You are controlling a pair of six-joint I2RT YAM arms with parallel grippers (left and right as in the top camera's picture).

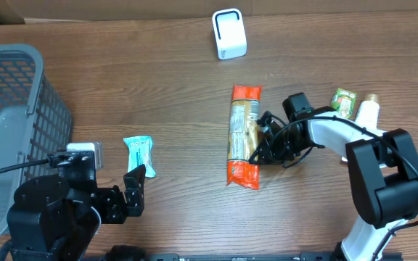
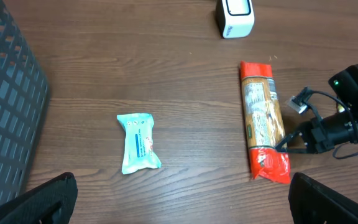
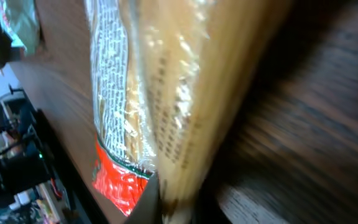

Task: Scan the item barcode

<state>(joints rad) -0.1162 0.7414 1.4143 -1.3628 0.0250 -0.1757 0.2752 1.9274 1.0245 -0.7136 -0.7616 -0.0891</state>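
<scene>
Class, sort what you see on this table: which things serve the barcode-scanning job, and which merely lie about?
In the job: spaghetti packet; white scanner; right gripper, shut on the packet's edge.

Lying about: teal packet; grey basket; green sachet; white bottle.

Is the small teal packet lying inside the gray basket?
No, the teal packet lies on the bare wooden table, to the right of the gray basket in the overhead view.

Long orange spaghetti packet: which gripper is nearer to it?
Right. The right gripper is shut on the long orange spaghetti packet; the left gripper hangs open far to its left.
</scene>
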